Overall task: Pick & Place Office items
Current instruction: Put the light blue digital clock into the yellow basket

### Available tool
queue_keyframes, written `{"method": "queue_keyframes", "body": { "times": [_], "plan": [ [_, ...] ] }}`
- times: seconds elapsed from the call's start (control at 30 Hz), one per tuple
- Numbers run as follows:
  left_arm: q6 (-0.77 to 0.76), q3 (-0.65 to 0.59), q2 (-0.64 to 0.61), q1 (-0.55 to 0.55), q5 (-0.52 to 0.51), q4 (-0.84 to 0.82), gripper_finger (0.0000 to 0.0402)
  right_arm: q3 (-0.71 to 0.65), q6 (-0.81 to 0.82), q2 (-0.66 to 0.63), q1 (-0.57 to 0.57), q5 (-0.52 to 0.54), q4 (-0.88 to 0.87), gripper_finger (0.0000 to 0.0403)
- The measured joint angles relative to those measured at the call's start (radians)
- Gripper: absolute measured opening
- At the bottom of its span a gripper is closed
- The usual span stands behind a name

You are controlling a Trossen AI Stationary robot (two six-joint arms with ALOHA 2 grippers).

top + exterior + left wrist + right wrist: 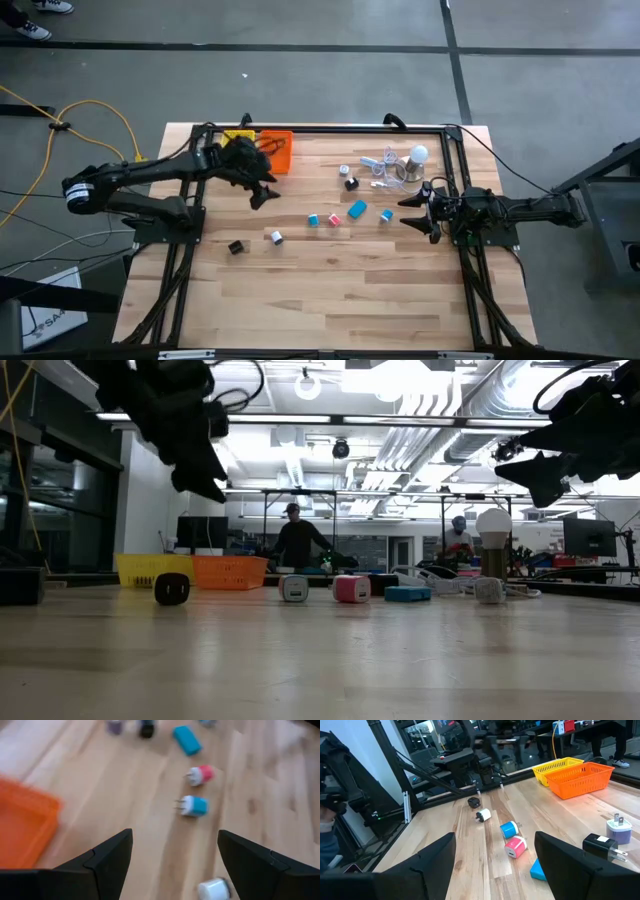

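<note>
Office items (335,218) strung across table (330,290) between arms; left tool (262,190) open, right tool (418,210) open, nearer.

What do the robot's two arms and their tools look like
Both arms are dark, almost black, jointed tubes with black cables along them. The left arm has a white band near its elbow. Each tool, left tool and right tool, ends in two black wedge-shaped fingers.

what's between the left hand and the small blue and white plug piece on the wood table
Nothing visible. The open left hand hangs above the table near the orange plastic basket, and only bare wooden tabletop shows between it and the small blue and white plug piece. The pink and white plug piece lies just beyond it, apart.
</note>
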Motion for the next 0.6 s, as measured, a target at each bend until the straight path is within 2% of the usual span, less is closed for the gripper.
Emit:
{"method": "queue_keyframes", "body": {
  "times": [0.37, 0.6],
  "plan": [
    [-0.07, 0.0, 0.0, -0.35, -0.239, 0.028, 0.0286, 0.0, 0.0, 0.0, 0.0, 0.0, 0.0, 0.0259],
    [-0.122, 0.0, 0.0, -0.537, -0.323, 0.036, 0.0286, 0.0, 0.0, 0.0, 0.0, 0.0, 0.0, 0.0259]
  ]
}}
